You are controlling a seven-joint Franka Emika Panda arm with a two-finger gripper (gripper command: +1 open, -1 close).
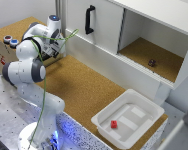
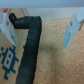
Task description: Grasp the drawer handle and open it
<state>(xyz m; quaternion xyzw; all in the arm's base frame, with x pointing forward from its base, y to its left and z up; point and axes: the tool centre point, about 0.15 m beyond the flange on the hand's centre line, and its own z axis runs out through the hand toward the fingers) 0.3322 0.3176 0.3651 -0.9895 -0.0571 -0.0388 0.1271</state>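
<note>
A cork-topped counter (image 1: pixel 84 85) is backed by a white cabinet (image 1: pixel 159 30). In the wrist view, the gripper (image 2: pixel 42 27) is seen with its jaws spread wide and nothing held between them; a black cable (image 2: pixel 27 50) crosses beneath. The black handle (image 1: pixel 89 20) is mounted upright on the cabinet's white front, apart from the gripper. Nearer the exterior view's right, a white tray (image 1: pixel 144 107) holding a small red block (image 1: pixel 114 124) is set.

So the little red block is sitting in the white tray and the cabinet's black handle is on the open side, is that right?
Not quite. The red block does sit in the white tray, but the exterior view shows the black handle on the closed door panel, not the open compartment.
</note>
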